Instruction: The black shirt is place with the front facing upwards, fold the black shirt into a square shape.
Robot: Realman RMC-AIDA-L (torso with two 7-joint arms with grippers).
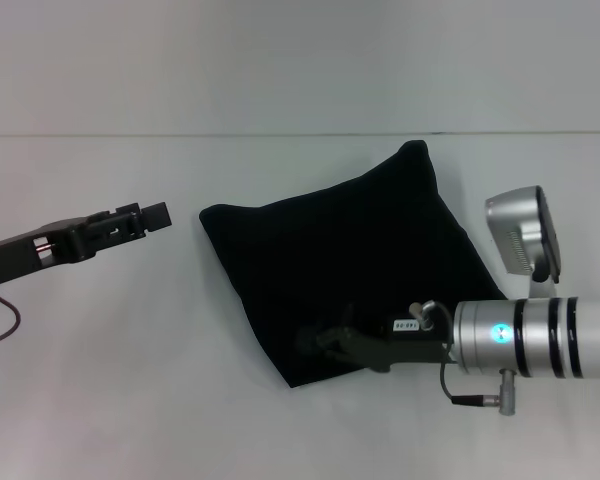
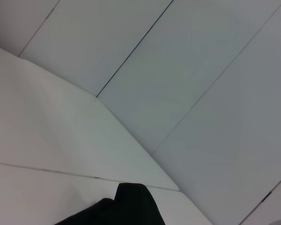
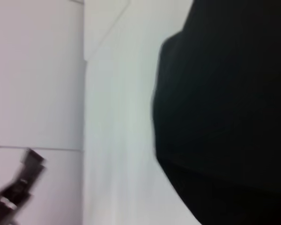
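The black shirt lies folded into a rough, tilted square on the white table, with one corner pointing away from me. No lettering shows on it. My right gripper reaches in from the right and sits low over the shirt's near edge, dark against the cloth. My left gripper hovers to the left of the shirt's left corner, a short gap away and holding nothing. The left wrist view catches only a shirt corner. In the right wrist view the shirt fills one side and the left gripper shows farther off.
The right arm's silver forearm and a silver wrist housing stand beside the shirt's right side. A pale wall rises behind the table's far edge. White tabletop stretches left and in front of the shirt.
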